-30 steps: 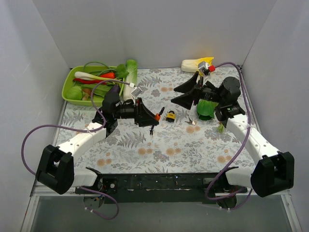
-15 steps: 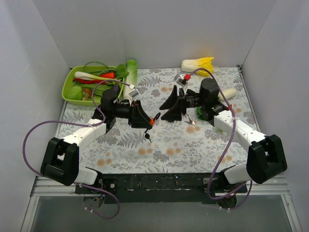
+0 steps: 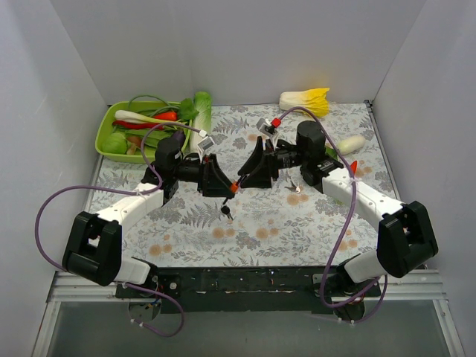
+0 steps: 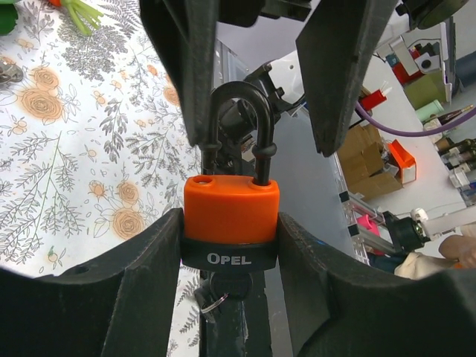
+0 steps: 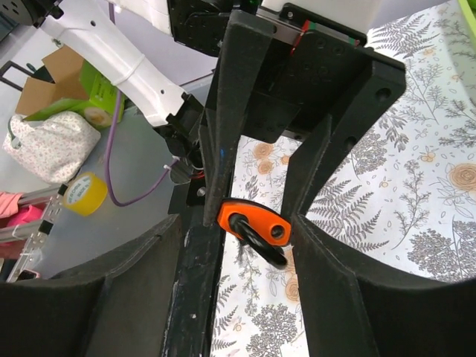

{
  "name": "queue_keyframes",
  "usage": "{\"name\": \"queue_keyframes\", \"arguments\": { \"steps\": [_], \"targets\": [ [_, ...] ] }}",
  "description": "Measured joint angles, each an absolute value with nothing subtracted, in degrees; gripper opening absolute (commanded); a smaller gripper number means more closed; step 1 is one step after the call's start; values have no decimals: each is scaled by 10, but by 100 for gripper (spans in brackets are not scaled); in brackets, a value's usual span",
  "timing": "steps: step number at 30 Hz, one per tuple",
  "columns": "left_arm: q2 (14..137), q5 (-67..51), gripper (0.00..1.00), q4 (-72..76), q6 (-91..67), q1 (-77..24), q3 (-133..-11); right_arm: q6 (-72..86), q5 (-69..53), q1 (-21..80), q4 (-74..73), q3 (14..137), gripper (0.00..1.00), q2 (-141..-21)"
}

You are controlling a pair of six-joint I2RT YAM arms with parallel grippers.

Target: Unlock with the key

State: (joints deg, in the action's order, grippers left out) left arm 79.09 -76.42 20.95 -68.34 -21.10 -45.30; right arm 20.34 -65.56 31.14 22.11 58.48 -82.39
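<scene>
My left gripper (image 3: 227, 186) is partly closed and clamped on the orange padlock (image 4: 231, 210). The fingers (image 4: 149, 260) press the two flanks of its body, and the black band with the maker's name sits just between them. I hold the lock off the floral mat (image 3: 297, 223), near the middle of the table in the top view, with its black shackle (image 4: 236, 93) pointing toward 1 to 2 o'clock, at my other arm. My right gripper (image 4: 260, 145) stands wide, one finger on each side of the shackle. The finger on one side looks right against it, but I cannot tell whether it truly touches. A key (image 3: 225, 212) on a small ring dangles from the padlock's underside, at 6 o'clock of the lock. I cannot tell how deep it sits in the keyhole.
</scene>
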Motion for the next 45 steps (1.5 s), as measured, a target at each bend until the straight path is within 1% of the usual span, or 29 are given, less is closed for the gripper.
{"name": "queue_keyframes", "arguments": {
  "steps": [4, 6, 9, 14, 17, 18, 20, 21, 24, 29, 39, 42, 45],
  "targets": [
    [790, -748, 0, 209, -683, -211, -447, 201, -655, 319, 216, 585, 59, -824],
    [789, -732, 0, 201, -679, -211, -446, 200, -652, 319, 212, 585, 53, -823],
    [782, -703, 0, 186, -667, -207, -445, 196, -643, 320, 204, 583, 49, -821],
    [753, -652, 0, 154, -638, -207, -444, 190, -618, 319, 193, 583, 44, -821],
    [738, -625, 0, 137, -619, -207, -442, 187, -599, 319, 184, 583, 33, -821],
    [733, -614, 0, 131, -612, -207, -440, 186, -592, 319, 180, 583, 25, -821],
    [722, -597, 0, 117, -597, -208, -439, 185, -574, 319, 171, 583, 17, -822],
    [716, -585, 0, 110, -588, -209, -439, 185, -569, 319, 168, 584, 7, -823],
    [696, -548, 0, 86, -554, -215, -437, 206, -561, 318, 167, 584, 2, -827],
    [669, -465, 0, 48, -502, -247, -435, 235, -551, 316, 165, 584, 1, -834],
    [637, -189, 0, -10, -427, -339, -428, 286, -483, 316, 132, 595, 1, -867],
    [637, -138, 0, -26, -420, -357, -427, 292, -466, 322, 128, 597, 1, -878],
    [637, -114, 0, -37, -427, -365, -427, 297, -456, 324, 124, 598, 1, -885]
  ]
}}
